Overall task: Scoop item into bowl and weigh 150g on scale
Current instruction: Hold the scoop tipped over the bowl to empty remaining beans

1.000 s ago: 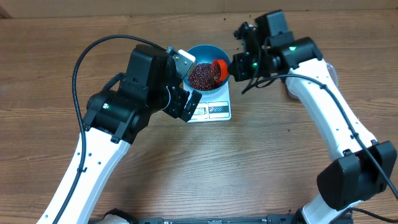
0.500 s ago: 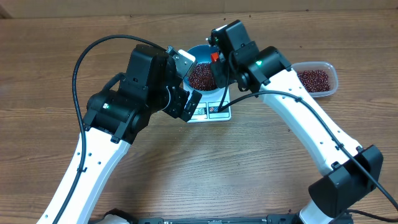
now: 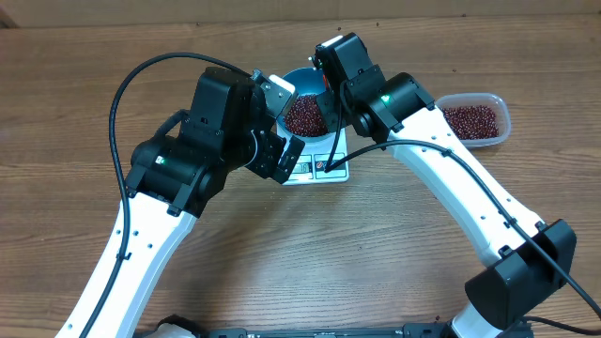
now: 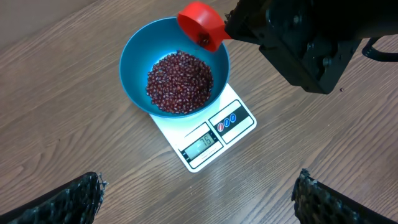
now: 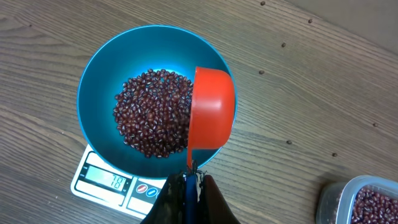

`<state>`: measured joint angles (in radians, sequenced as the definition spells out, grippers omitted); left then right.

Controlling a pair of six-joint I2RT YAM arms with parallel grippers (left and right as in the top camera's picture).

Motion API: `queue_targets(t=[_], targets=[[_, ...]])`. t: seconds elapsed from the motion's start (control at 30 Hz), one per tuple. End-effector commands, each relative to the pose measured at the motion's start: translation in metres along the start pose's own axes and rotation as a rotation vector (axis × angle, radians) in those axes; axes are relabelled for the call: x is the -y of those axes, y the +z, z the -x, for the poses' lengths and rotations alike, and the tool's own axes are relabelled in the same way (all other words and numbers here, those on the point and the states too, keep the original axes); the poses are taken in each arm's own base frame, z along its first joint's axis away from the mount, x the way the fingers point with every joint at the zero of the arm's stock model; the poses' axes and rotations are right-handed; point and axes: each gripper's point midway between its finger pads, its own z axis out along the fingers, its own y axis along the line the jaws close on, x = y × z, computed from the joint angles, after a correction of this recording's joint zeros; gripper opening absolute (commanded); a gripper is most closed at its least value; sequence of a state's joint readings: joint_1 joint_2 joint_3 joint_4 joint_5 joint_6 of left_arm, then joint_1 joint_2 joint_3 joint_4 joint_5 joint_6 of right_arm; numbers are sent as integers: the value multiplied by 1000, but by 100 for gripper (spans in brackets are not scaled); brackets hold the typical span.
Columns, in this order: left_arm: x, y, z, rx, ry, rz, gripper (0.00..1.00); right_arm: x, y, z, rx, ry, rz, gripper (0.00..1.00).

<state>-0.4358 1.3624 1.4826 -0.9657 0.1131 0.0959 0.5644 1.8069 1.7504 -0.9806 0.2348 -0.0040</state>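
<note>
The blue bowl [image 5: 99, 81] stands on the white scale [image 5: 102, 180], whose display reads 78. A heap of dark red-brown beans [image 5: 149, 112] lies in the bowl. My right gripper [image 5: 188, 180] is shut on the blue handle of a red scoop [image 5: 211, 109]. The scoop is tipped on its side over the bowl's right rim, its mouth towards the beans. In the left wrist view the bowl [image 4: 134, 68], the scale [image 4: 211, 134] and the scoop [image 4: 202, 25] lie ahead. My left gripper [image 4: 198, 190] is open and empty above the wood in front of the scale.
A clear plastic container [image 3: 474, 117] with more beans stands to the right of the scale, also seen at the corner of the right wrist view as the container [image 5: 360, 199]. A few stray beans lie on the wooden table [image 5: 298, 93]. My left arm [image 3: 216, 141] hangs close to the bowl's left side.
My right arm has swung left from the container's side until it hangs over the bowl, uncovering the container. The scoop moved with it. The left arm has not moved.
</note>
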Motion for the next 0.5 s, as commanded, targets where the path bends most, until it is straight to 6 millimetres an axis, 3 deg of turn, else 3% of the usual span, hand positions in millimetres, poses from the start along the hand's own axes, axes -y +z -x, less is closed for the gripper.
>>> queue_targets(t=[0.0,0.3,0.47], targets=[[-1,1,2,1,-14,-5,100,-2,-9,13,39,2,13,4],[-1,1,2,1,-14,-5,100,-2,-9,13,40,13,40,4],[-1,1,2,1,-14,-5,100,6,-20,17,60,62,136,4]])
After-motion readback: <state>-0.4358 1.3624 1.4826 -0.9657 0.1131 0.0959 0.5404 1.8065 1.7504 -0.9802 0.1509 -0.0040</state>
